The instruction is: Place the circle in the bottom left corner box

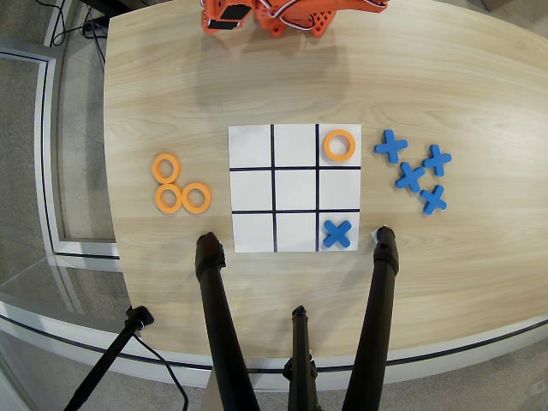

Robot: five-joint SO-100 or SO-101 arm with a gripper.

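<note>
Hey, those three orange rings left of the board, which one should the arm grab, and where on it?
Probably the top ring. It lies flat, so come straight down and pinch its upper-left band, one finger in the hole, one outside. That side faces bare table; its lower edge seems to touch the next ring.

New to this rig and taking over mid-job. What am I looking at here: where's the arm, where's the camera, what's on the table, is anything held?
One camera looks straight down. The orange robot arm is only partly in frame at the top edge; its gripper is visible there, shut on nothing, so nothing is held. The black legs at the bottom look like a stand.

On the wooden table lies a white 3x3 board. One orange ring sits in its top right cell, one blue cross in its bottom right. The bottom left cell is empty. Three spare rings lie left, four spare crosses right.
</note>
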